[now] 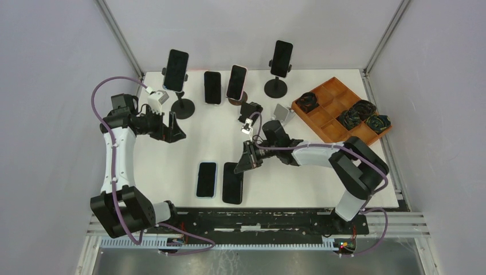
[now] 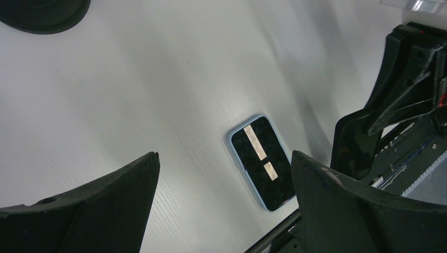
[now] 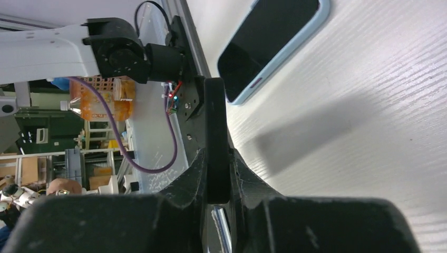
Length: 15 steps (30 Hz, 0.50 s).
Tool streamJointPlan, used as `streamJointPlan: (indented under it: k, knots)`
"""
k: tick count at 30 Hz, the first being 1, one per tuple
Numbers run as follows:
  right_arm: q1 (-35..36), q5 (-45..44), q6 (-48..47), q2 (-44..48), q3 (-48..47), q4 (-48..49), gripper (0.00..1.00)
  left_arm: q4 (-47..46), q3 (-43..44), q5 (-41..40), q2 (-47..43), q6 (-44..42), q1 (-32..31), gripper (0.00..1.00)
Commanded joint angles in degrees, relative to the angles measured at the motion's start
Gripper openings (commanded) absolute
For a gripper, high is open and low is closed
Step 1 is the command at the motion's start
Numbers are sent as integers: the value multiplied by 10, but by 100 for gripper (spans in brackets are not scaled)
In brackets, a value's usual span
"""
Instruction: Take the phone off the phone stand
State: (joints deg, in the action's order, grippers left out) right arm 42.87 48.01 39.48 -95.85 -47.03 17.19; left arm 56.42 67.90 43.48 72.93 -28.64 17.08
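My right pincer (image 1: pixel 247 161) is squeezed narrow on the end of a black phone (image 1: pixel 232 183). Seen from above, the phone sticks out from my fingertips toward 7 o'clock. I cannot tell if it touches the white table (image 1: pixel 298 183). A blue-edged phone (image 1: pixel 207 179) lies flat just beside it, at its 9 o'clock. My left pincer (image 1: pixel 173 128) is wide open and holds nothing. The round foot of a phone stand (image 1: pixel 183 107) is near it, at 1 o'clock.
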Motion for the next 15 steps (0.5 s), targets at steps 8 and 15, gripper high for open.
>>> streamJointPlan:
  k: [8,15]
  knots:
    - [5,22,13,-107,-78,45,0,-9,3,1,-20,4,2,100]
    - [-5,6,-17,-149,-112,11,0,-9,6,-1,-21,4,2,100]
